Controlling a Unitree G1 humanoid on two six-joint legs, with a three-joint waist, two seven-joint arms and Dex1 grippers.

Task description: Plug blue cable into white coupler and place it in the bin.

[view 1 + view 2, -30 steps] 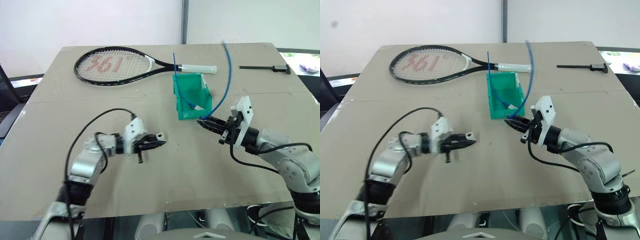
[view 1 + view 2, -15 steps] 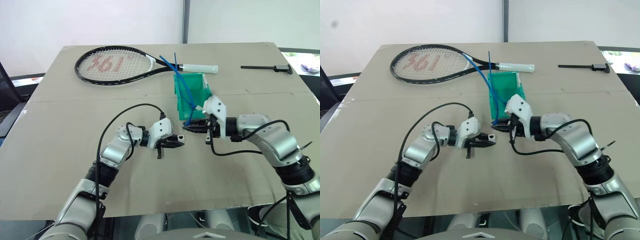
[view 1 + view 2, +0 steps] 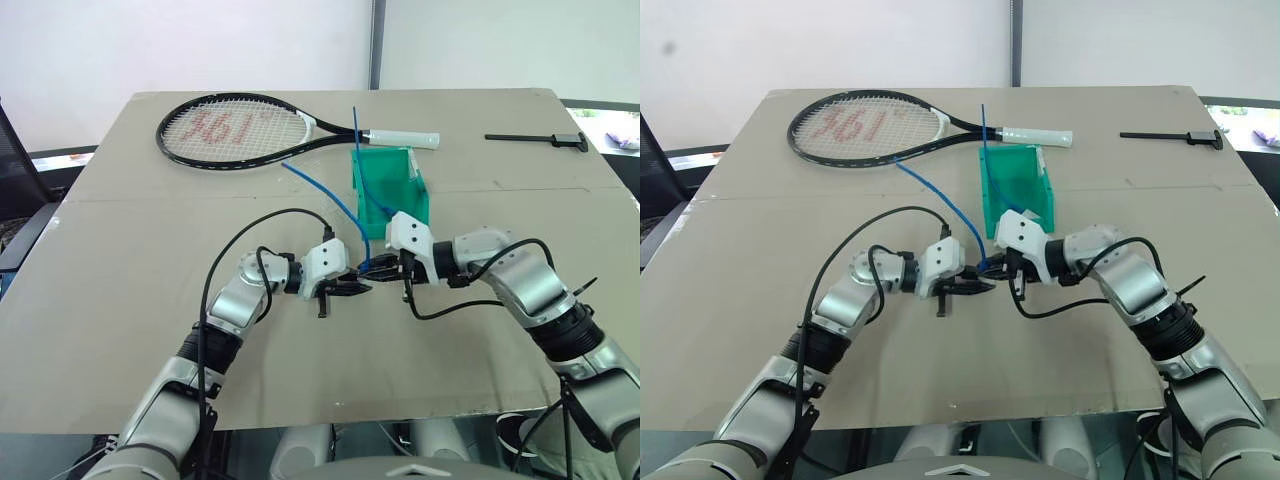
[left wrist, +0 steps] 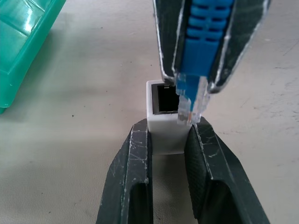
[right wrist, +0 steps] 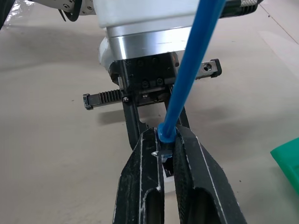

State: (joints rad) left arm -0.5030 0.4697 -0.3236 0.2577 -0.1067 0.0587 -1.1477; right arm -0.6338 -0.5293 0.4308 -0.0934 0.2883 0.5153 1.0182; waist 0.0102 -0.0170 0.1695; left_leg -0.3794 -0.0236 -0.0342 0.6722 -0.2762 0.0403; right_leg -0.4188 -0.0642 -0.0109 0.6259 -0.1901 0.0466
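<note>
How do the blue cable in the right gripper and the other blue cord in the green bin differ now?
The blue cable is pinched at its plug end by the right gripper and arcs over the table; the other blue cord is held by nothing. The cable's clear plug meets the white coupler; the cord stands in the bin, rising above its back rim. Both are thin and blue.

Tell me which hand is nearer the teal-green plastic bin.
Right. The right hand sits just before the teal-green plastic bin's low front; the left hand lies farther toward the robot's left.
</note>
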